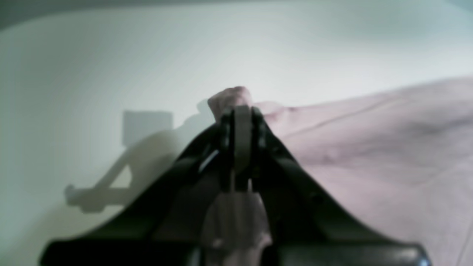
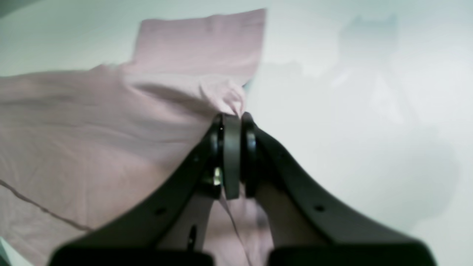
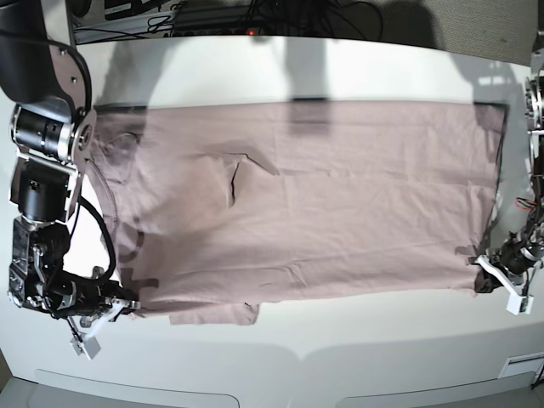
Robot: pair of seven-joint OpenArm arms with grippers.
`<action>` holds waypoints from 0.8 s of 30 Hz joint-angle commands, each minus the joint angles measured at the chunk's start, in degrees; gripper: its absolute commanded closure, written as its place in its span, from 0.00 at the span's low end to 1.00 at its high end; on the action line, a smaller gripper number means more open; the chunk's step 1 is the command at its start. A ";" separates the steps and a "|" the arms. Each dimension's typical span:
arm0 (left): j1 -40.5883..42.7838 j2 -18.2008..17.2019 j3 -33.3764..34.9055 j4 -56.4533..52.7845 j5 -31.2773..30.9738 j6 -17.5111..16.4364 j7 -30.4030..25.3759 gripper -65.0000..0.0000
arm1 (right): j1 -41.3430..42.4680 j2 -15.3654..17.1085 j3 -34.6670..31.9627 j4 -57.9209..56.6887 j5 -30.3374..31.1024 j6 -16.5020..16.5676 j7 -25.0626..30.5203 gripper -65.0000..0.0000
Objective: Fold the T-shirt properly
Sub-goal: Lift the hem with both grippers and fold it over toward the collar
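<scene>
Between tools [image 3: 127, 308] [image 3: 478, 285]: T-shirt [image 3: 340, 195], corners pinched.

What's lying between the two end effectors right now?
Only the T-shirt itself, spread flat on the white table; base view shows its near edge running from right end effector to left end effector.

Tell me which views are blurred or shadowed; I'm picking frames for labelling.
Left wrist view: soft focus, arm shadow on the table left of the left gripper. Right wrist view: blurred T-shirt, faint shadows beyond the right gripper. Base view: sharper, dark shadows across the top.
</scene>
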 commanded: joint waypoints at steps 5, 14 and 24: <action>-1.70 -1.55 -0.11 4.02 -1.16 -0.20 2.86 1.00 | 0.70 1.18 0.07 1.31 3.82 0.49 0.83 1.00; 4.04 -1.73 -0.11 12.92 -2.64 -0.17 4.52 1.00 | -4.98 1.20 0.07 7.80 3.61 0.49 3.26 1.00; 7.43 -2.49 -0.13 22.05 -4.11 -0.02 10.86 1.00 | -13.81 1.20 0.07 21.31 3.58 0.49 3.39 1.00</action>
